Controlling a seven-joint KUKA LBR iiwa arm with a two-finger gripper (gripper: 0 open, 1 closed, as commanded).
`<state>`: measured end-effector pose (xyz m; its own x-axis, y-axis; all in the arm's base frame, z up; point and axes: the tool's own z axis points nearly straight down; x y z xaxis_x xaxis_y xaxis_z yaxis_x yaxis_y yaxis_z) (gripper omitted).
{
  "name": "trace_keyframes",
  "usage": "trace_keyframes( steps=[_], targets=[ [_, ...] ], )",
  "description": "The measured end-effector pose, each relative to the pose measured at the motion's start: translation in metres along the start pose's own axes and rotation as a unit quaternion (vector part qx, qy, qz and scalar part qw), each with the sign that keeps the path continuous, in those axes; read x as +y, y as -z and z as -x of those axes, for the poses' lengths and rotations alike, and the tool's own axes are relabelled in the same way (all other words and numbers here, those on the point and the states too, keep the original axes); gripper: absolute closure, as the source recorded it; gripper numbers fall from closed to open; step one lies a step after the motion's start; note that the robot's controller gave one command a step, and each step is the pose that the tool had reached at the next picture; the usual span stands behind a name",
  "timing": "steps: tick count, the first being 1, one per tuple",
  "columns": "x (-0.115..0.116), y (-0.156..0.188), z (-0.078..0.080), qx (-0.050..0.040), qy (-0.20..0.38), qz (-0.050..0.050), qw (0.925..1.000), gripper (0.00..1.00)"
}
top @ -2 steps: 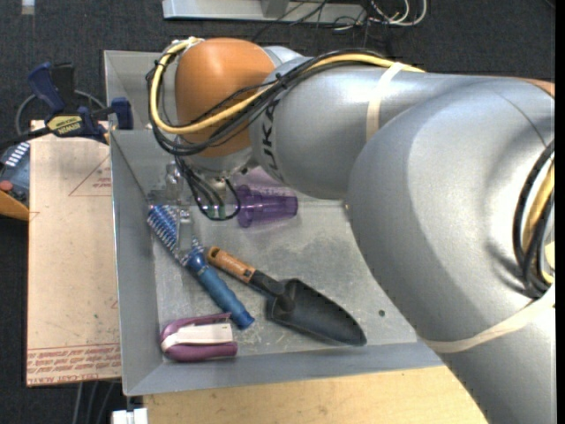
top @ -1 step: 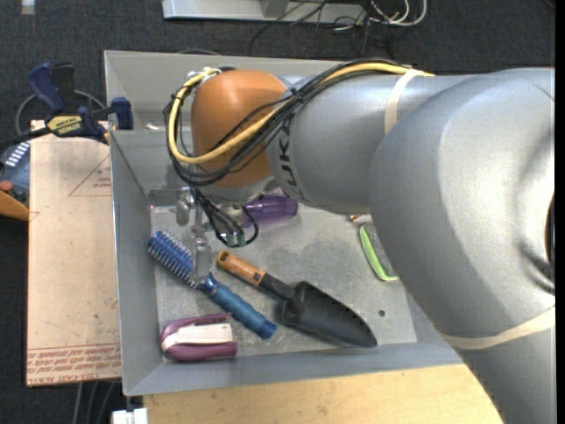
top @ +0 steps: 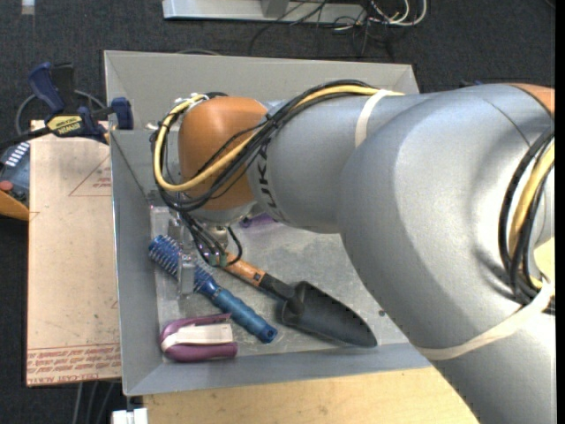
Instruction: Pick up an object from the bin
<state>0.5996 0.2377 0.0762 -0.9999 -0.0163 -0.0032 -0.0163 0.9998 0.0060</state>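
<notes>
Gripper (top: pixel 187 268) sits low over blue brush (top: pixel 237 308), perhaps touching it

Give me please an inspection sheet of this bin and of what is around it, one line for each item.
Surface: grey metal bin, floor partly bare.
Job's things: blue brush lying under the gripper, bristles toward the left wall.
Clutter: black trowel beside the brush; purple-and-white object near the front wall; small purple piece partly hidden by the arm.
Grippers: gripper low over the brush's bristle end; grasp not discernible.
Cables: yellow and black cables looped over the wrist's orange cover.
Surroundings: dark floor; loose cables beyond the bin.
</notes>
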Motion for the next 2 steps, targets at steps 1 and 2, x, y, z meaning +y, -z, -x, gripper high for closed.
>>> trace_keyframes(
  steps=[1, 2],
  targets=[
    [0.012, -0.006, 0.016, -0.0023, 0.005, -0.001, 1.0, 0.0],
    [0.007, -0.006, -0.005, -0.0002, -0.031, 0.0, 0.9995, 0.0]
  ],
)
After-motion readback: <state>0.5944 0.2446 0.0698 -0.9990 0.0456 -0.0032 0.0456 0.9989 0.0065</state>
